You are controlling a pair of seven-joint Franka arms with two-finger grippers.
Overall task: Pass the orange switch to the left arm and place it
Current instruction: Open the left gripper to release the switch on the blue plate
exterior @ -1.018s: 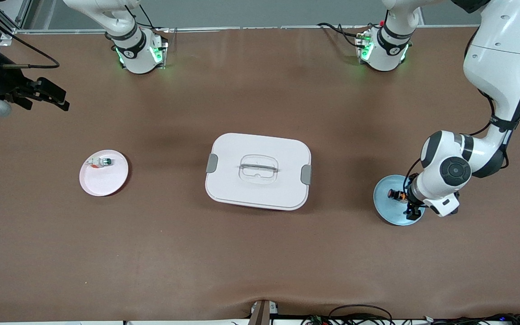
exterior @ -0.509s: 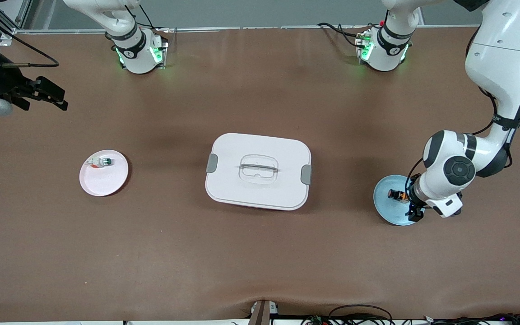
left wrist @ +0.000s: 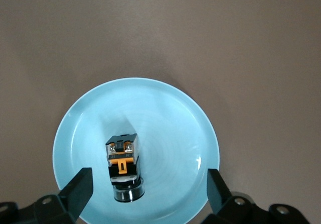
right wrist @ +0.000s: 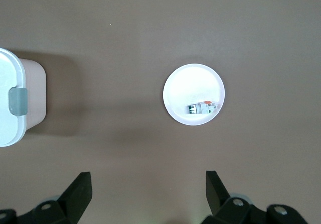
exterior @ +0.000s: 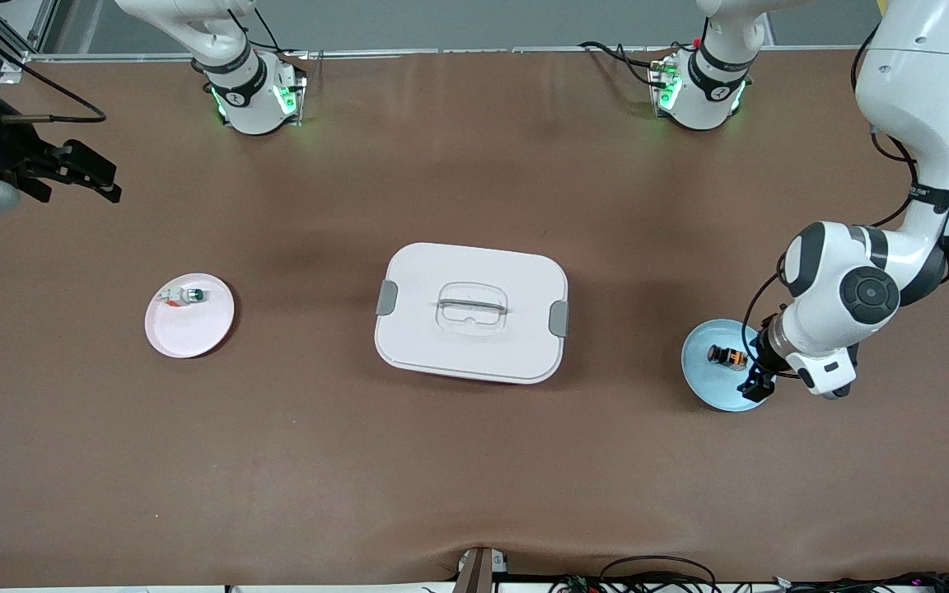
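Note:
The orange switch (exterior: 726, 357), black with an orange part, lies on a small blue plate (exterior: 705, 375) toward the left arm's end of the table. My left gripper (exterior: 759, 372) is open well above the plate. In the left wrist view the switch (left wrist: 123, 159) lies on the plate (left wrist: 170, 128) below the spread fingers; the gripper (left wrist: 149, 186) holds nothing. My right gripper (exterior: 102, 177) is open and empty, up over the right arm's end of the table (right wrist: 149, 189). The white lidded box (exterior: 471, 311) stands at the table's middle.
A pink plate (exterior: 189, 317) with a white-and-green switch (exterior: 184, 296) lies toward the right arm's end; the right wrist view shows the plate (right wrist: 193, 88), the switch (right wrist: 204, 107) and a corner of the box (right wrist: 11, 103). Cables lie by the arm bases.
The left arm's wrist has swung toward the left arm's end of the table, uncovering more of the blue plate and switch. The right gripper has barely moved.

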